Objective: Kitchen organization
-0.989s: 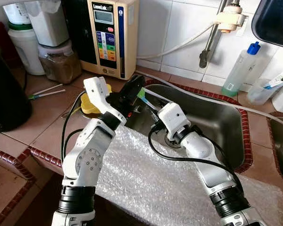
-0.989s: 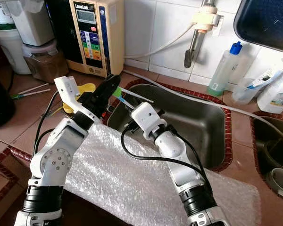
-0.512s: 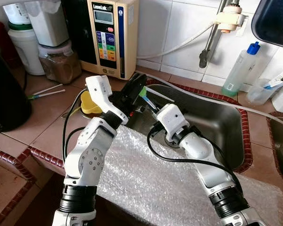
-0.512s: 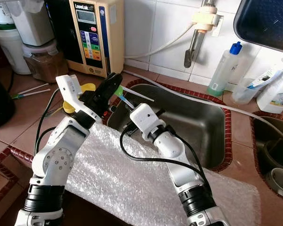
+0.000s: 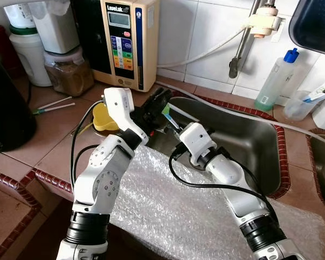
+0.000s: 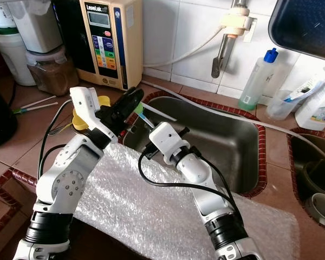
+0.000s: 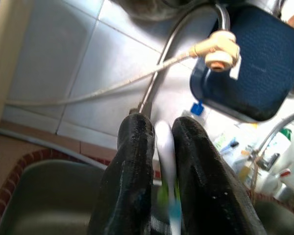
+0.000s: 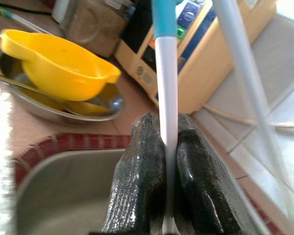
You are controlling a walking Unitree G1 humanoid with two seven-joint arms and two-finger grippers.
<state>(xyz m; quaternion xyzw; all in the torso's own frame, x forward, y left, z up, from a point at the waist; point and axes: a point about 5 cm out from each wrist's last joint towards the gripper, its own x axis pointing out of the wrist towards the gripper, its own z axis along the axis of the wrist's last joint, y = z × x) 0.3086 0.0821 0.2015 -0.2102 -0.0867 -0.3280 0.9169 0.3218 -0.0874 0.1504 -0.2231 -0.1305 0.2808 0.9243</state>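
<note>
A: Where is the toothbrush at this moment?

B: It is in the air above the near left corner of the steel sink, just beside the red tiled rim. It has a white handle with green and blue parts, and both grippers hold it.

A: So both are clenched on it?

B: Yes. In the left wrist view, the white handle sits between the two black fingers of the left gripper, and they press it from both sides. In the right wrist view, the fingers of the right gripper are clamped on the same handle, which rises from them and becomes blue higher up.

A: How do the two arms stand?

B: The left arm reaches from the near left side, over the sheet of bubble wrap that covers the near counter. The right arm comes from the near right and its wrist is over the sink's near edge. The two grippers are very close to each other.

A: What is around them?

B: A yellow funnel lies in a metal dish on the counter, left of the sink. Further back a beige water machine stands against the tiled wall.
</note>
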